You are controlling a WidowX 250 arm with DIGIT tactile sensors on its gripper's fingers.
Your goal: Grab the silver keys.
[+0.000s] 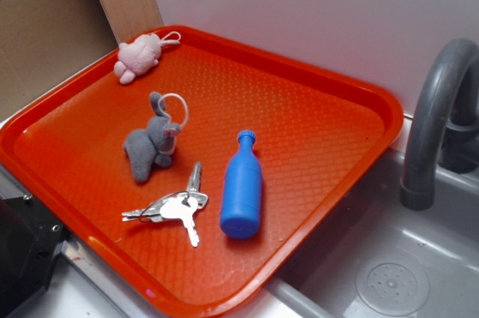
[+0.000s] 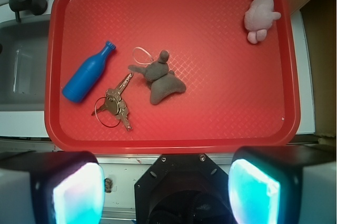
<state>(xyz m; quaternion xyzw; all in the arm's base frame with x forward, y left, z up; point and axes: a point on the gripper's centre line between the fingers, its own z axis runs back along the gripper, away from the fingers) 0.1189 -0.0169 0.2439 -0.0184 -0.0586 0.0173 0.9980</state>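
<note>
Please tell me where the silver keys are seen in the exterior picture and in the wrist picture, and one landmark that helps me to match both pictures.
Exterior view: the silver keys lie in the lower centre, on the near part of the red tray.
Wrist view: the silver keys lie left of centre, in the lower part of the tray.
Shared landmark: the blue bottle lies beside the keys in both views.

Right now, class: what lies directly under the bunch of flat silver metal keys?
Only the textured red plastic tray shows beneath the silver keys; they lie flat on it, between the blue bottle and grey plush bunny. Nothing seems hidden underneath.
</note>
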